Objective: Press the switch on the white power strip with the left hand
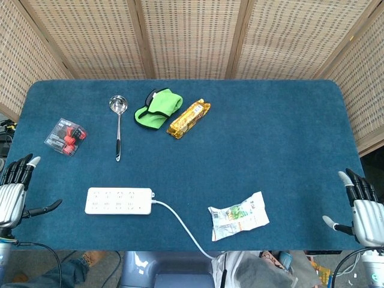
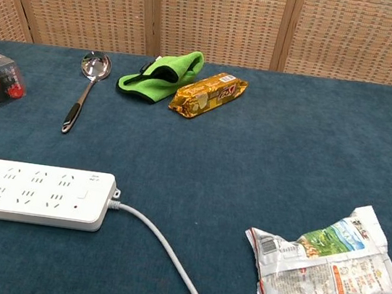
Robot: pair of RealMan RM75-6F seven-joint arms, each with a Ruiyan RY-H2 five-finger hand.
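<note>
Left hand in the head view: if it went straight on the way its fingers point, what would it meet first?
Probably nothing on the table. The left hand sits at the table's left edge, fingers pointing toward the far side. The box of red parts lies off to the right of that line, though height is unclear.
</note>
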